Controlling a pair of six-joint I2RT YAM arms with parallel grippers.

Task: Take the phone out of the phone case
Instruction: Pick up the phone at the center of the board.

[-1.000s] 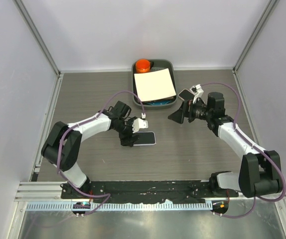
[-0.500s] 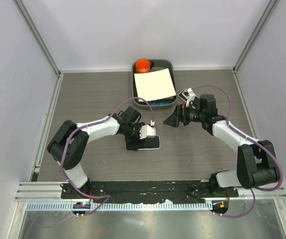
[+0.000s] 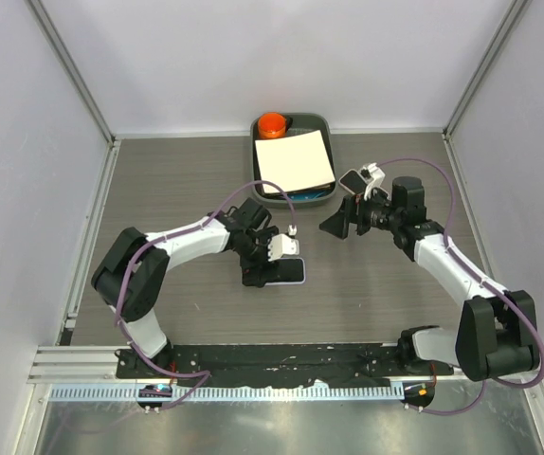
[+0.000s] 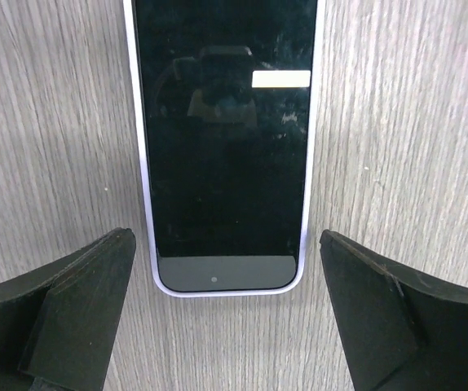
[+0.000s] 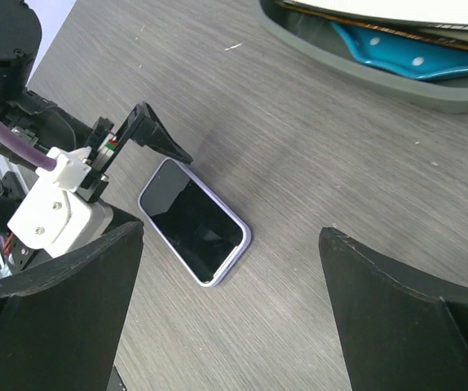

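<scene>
The phone (image 4: 226, 147) lies flat and screen up on the table, inside a lilac phone case (image 4: 147, 204) whose rim frames it. My left gripper (image 4: 226, 244) is open, its fingers (image 4: 79, 301) on either side of the phone's near end, with a gap on each side. From above, the phone (image 3: 288, 272) sits just right of the left gripper (image 3: 253, 272). My right gripper (image 3: 335, 225) hangs open above the table to the phone's upper right, holding nothing. In the right wrist view the phone (image 5: 193, 220) lies left of centre, ahead of the left finger's tip.
A grey tray (image 3: 254, 163) stands at the back centre with a white sheet (image 3: 294, 159), an orange round thing (image 3: 272, 123) and a blue item (image 5: 397, 57) in it. Walls close off the table on three sides.
The left gripper slid the phone a little to the right, then opened wider, so its fingers now stand off the phone's sides. The right arm swung in and back slightly.
</scene>
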